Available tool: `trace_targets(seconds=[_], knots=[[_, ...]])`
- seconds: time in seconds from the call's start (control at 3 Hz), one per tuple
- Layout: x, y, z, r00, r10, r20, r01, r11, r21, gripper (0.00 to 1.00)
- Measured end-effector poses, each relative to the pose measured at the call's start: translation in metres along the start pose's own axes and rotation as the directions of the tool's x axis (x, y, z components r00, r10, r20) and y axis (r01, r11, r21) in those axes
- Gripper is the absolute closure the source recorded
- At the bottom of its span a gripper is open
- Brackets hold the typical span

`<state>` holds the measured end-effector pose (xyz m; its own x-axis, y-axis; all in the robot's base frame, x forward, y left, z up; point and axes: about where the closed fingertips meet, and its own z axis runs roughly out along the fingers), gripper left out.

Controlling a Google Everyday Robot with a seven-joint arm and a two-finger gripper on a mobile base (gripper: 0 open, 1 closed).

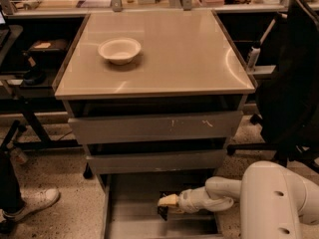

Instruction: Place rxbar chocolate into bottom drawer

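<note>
The bottom drawer [133,219] is pulled out wide under the table [184,54]. The white arm [219,197] reaches into it from the right side, and the tool [168,201] is low over the grey floor of the drawer, near the middle. The chocolate bar [163,212], small and dark, is right under the tip of the tool and touches it. I cannot tell if the tool is gripping it or is open. The two upper drawers [154,128] are pulled out only a little. A white bowl [119,50] stands on the table, at the back left. A black chair [291,83] is at the right.
</note>
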<state>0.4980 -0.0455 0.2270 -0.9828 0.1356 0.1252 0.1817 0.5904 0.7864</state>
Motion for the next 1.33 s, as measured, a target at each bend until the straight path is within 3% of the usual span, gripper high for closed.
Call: trace_targets(seconds=[0.33,1.33], knots=[[-0.001,-0.001,0.001,1.0,0.001,0.001,-0.001,1.0,-0.001,1.0],[-0.012,-0.021,0.056,0.998,0.059,0.004,-0.059,0.9982,-0.01,1.0]])
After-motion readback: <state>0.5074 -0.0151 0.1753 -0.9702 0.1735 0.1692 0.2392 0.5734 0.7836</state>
